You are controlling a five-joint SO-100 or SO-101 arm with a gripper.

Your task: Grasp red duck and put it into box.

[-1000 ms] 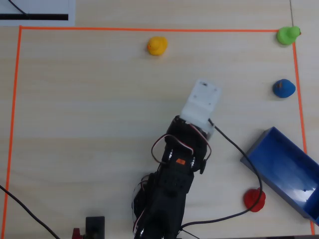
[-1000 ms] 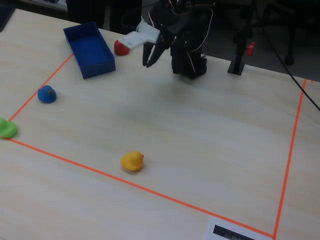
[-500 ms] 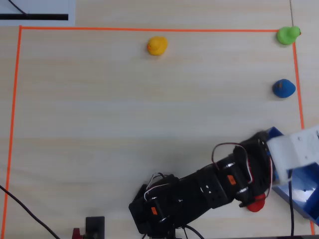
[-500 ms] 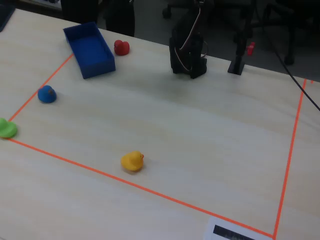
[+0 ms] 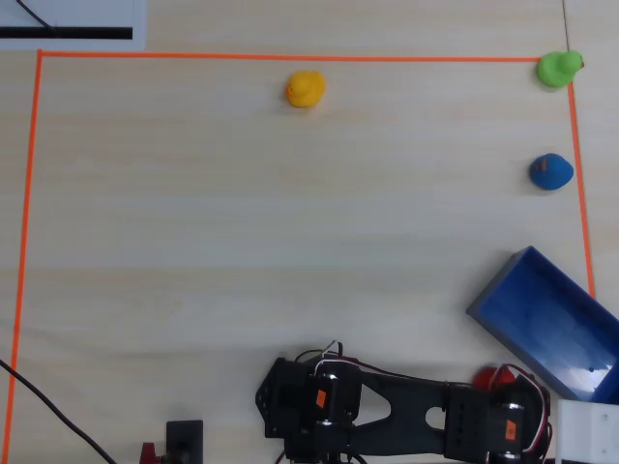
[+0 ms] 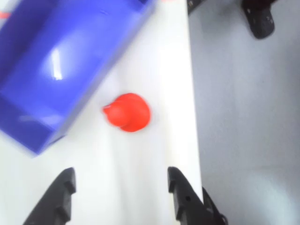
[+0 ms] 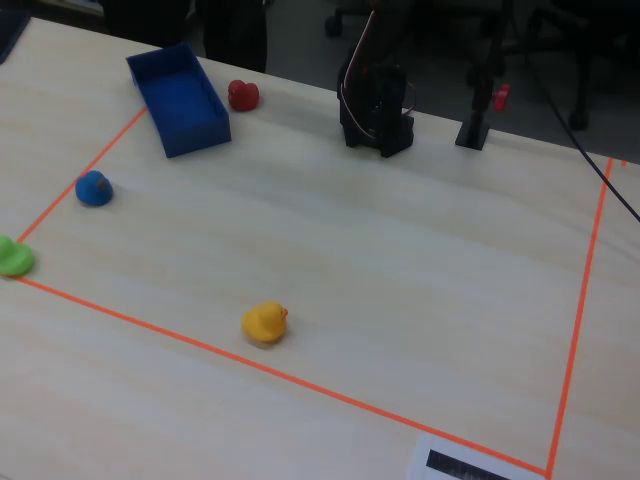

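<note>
The red duck sits on the table just outside the blue box, near the table's edge. In the wrist view my gripper is open and empty, above the duck and a little short of it, with the duck ahead between the lines of the two black fingers. In the overhead view the duck peeks out from under my arm at the bottom right, beside the box. In the fixed view the duck stands right of the box.
A yellow duck, a green duck and a blue duck stand apart at the far side. Orange tape frames the work area. The table edge runs just right of the red duck, with floor beyond.
</note>
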